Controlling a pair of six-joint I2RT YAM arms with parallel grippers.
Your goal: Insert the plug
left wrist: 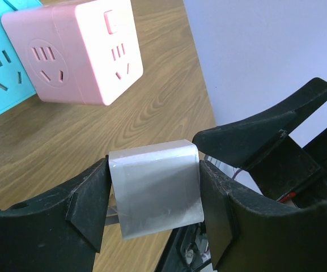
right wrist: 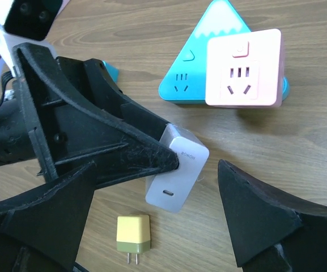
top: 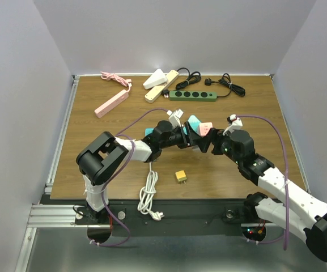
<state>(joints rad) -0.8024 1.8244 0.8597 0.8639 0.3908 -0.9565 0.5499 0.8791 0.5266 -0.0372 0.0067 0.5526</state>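
My left gripper [left wrist: 154, 198] is shut on a silver-white charger plug [left wrist: 156, 194], held above the table; the plug also shows in the right wrist view [right wrist: 177, 168], with a USB-C port on its end face. My right gripper [right wrist: 157, 218] is open, its fingers [right wrist: 259, 218] either side of the plug without touching it. A pink cube socket [left wrist: 78, 48] sits on a teal triangular socket block [right wrist: 180, 85] just beyond; the cube also shows in the right wrist view [right wrist: 242, 68]. In the top view both grippers meet mid-table [top: 194, 139].
A small yellow plug [top: 181, 176] lies near the front edge. A white coiled cable [top: 148, 195] hangs over the front. At the back lie a pink power strip [top: 111, 103], a green power strip [top: 192, 96], cream and white strips [top: 161, 84] and black cables [top: 228, 85].
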